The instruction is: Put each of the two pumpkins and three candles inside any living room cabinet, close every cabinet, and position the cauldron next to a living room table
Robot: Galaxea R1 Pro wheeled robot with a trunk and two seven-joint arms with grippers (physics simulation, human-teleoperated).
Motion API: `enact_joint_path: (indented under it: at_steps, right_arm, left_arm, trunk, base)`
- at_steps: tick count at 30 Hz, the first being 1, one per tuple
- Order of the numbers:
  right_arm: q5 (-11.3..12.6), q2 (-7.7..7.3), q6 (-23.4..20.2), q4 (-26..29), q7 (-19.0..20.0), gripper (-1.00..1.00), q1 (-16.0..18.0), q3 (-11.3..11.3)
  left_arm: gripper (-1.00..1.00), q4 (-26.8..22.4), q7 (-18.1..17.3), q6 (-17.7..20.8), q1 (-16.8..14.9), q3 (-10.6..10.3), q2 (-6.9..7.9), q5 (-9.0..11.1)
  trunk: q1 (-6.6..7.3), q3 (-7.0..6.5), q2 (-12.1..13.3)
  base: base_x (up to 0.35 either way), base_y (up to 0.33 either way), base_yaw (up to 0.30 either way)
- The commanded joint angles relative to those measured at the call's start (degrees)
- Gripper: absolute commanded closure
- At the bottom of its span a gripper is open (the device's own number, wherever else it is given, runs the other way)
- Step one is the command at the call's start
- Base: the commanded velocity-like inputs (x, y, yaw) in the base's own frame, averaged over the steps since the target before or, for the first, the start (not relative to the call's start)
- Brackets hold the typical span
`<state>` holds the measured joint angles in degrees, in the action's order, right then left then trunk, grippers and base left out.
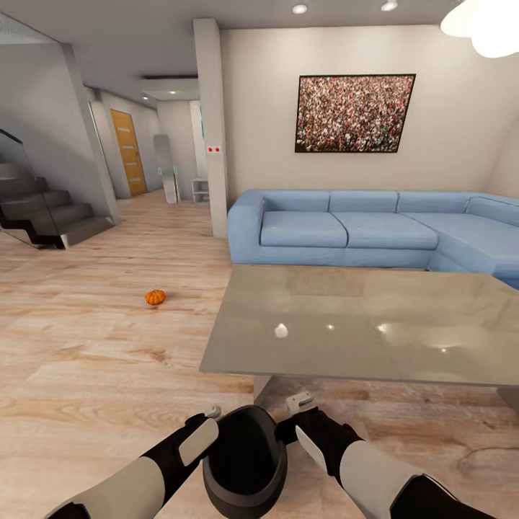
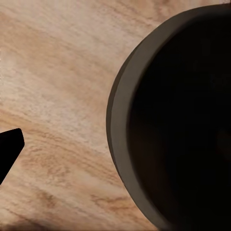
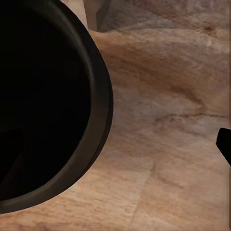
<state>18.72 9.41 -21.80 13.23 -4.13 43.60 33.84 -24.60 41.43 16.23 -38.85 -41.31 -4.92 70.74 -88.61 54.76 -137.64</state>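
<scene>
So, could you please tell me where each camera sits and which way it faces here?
Head view: on the robot's head, looking forward and down at the table, sofa and pumpkin; both arms flank the cauldron.
Left wrist view: near the left end effector, facing the cauldron rim and floor.
Right wrist view: near the right end effector, facing the rim and floor.
All three share the cauldron.

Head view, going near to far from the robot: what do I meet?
Cauldron between both arms → glass-topped table → pumpkin on the floor → blue sofa → framed picture on the wall.
</scene>
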Motion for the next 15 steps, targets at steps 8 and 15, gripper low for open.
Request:
enact_joint_path:
  at_steps: [8,15]
  right_arm:
    - [0.00,0.00,0.00,0.04,0.00,-1.00,0.00,0.00]
    - [0.00,0.00,0.00,0.03,0.00,-1.00,0.00,0.00]
  left_arm:
    - [-1.00,0.05,-0.02,-0.05,0.00,0.00,0.04,0.01]
    - [-1.00,0.08,-0.02,-0.05,0.00,0.00,0.05,0.01]
  trunk:
    - [1.10,-0.90,2.02]
    - [1.10,-0.90,2.02]
  base:
    - [0.000,0.000,0.000]
    - [0.000,0.000,0.000]
